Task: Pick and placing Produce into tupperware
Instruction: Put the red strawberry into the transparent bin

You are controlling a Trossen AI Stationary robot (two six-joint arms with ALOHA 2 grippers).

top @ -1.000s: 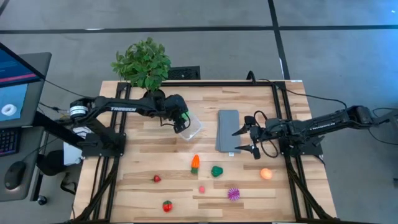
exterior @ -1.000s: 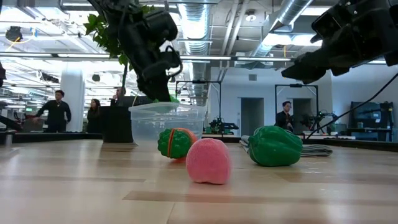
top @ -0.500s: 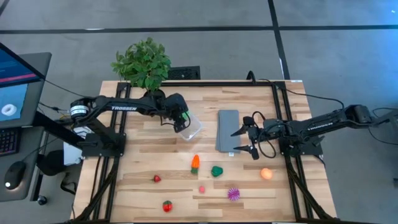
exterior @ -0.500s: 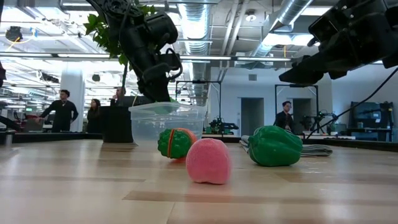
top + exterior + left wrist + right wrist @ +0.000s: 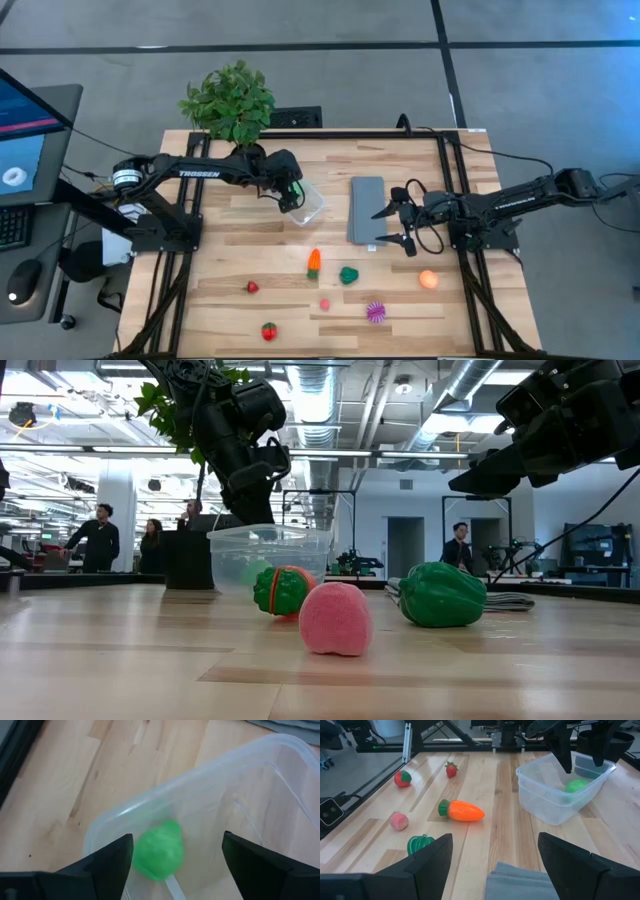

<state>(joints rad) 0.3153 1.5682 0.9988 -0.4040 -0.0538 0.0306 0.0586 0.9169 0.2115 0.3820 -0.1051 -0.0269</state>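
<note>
The left gripper point(image 5: 292, 196) hangs directly over the small clear square plastic container point(image 5: 308, 205) that sits on the wooden table point(image 5: 250, 240) just in front of the leafy potted plant point(image 5: 230, 100); its two dark fingers point(image 5: 105, 862) are spread wide, holding nothing, with the container's rim beyond their tips. A bright green toy ball point(image 5: 157, 851) lies inside the container, below the spread fingers, and shows through the clear wall in the right wrist view point(image 5: 577, 785) and faintly in the low view point(image 5: 256, 571). The right gripper point(image 5: 392, 228) hovers above the near edge of the flat grey rectangular slab point(image 5: 365, 208), its jaws also spread apart and empty. The other toy produce lies on the table nearer the front, apart from the container: an orange carrot with a green top point(image 5: 314, 263), a dark green pepper-like piece point(image 5: 348, 275) just beside it, an orange ball point(image 5: 428, 279) to the right, a spiky purple ball point(image 5: 375, 312), a small pink piece point(image 5: 324, 304), a small red strawberry-like piece point(image 5: 252, 287) and a larger red piece with a green cap point(image 5: 268, 331) near the front edge.
</note>
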